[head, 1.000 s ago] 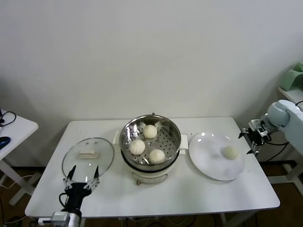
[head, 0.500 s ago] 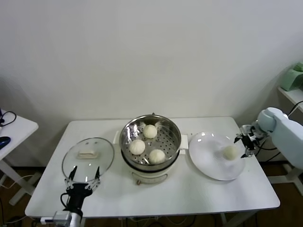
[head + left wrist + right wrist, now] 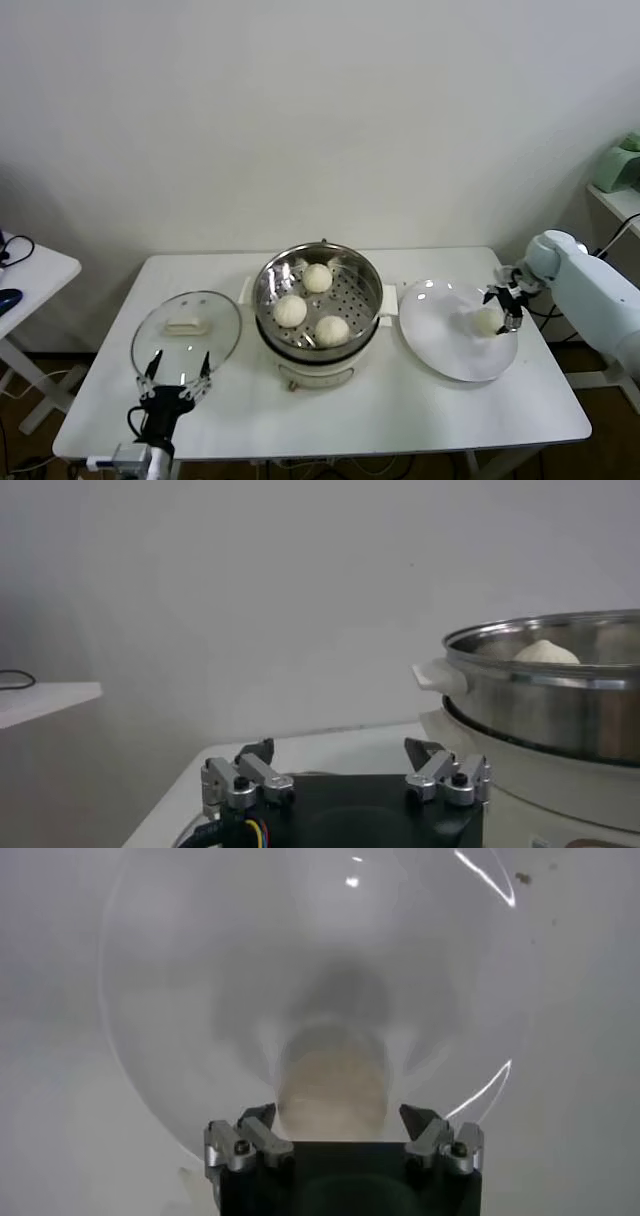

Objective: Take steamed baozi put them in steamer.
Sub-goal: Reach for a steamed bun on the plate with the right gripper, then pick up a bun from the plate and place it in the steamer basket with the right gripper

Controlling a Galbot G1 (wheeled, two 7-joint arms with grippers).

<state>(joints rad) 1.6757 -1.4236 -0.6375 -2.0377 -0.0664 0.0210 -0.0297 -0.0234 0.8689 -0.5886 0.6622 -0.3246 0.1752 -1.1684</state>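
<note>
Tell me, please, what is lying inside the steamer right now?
Three steamed baozi sit on the perforated tray inside the steamer. Whatever lies beneath that tray is hidden. The fourth bun is on the white plate.

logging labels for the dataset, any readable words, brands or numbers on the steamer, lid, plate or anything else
None: no readable text shows in any view.
steamer: no brand or number legible on the steel wall or white base.
glass lid: plain white handle, no marking.
white plate: blank.
baozi on the plate: blank.
</note>
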